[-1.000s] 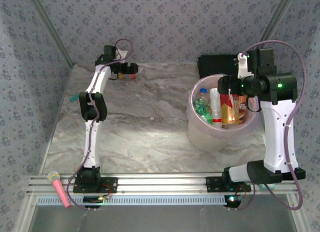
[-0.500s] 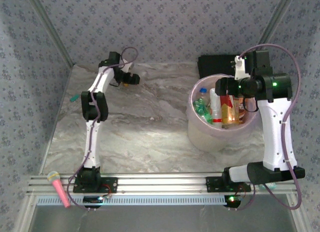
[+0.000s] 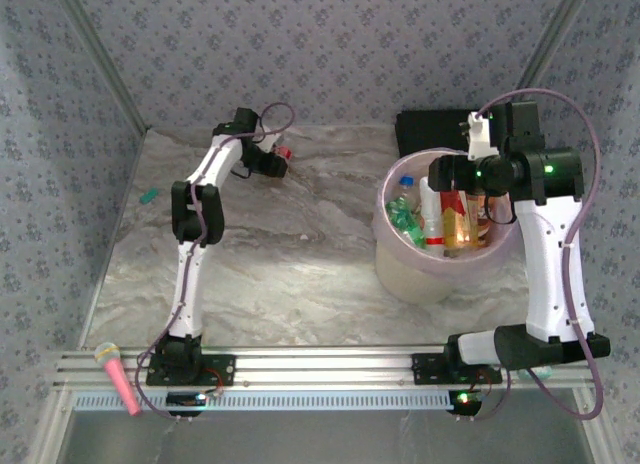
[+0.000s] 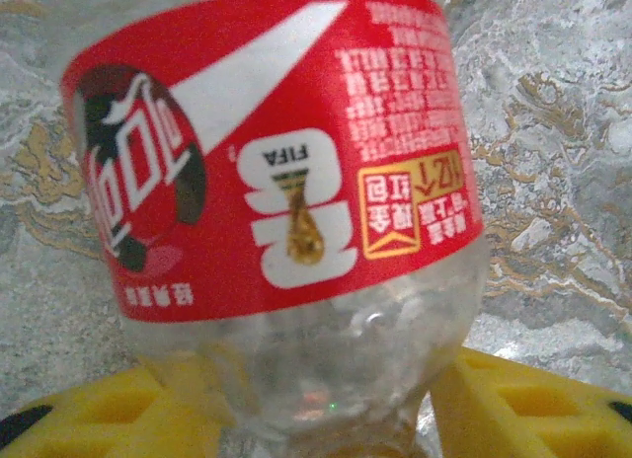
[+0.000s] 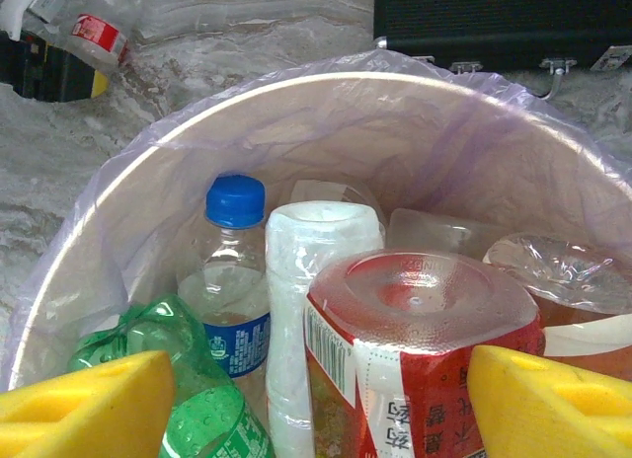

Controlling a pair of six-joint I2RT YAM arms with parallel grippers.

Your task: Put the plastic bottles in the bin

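Upper left, the left gripper (image 3: 276,161) is clamping jaws on a clear, red-labelled plastic bottle (image 4: 276,152). Centre right, the right gripper (image 5: 321,404) is hovering, jaws wide, over a round cream bin (image 3: 405,274).

Overhead view: even diffuse light, fairly bright, cool cast, low-res and a bit soft. Pale glare patch on the worktop (image 3: 300,259) between the two arms. Soft shadow at the foot of the bin (image 3: 425,274) under the right pincer (image 3: 447,171).

Left wrist view: red-labelled bottle (image 4: 267,152) sits too close in front of the left pincer (image 4: 326,419). Label print soft, clear plastic between the fingers (image 4: 109,419) smeared, tiny red and green glints in it. Worktop beyond the pincer mildly blurred.

Right wrist view: bright, bin wall evenly lit. Yellow fingers out of focus. White glare on the clear bottle (image 5: 563,270) just beyond the pincer. Black case (image 5: 494,19) far beyond it is dark, little detail.
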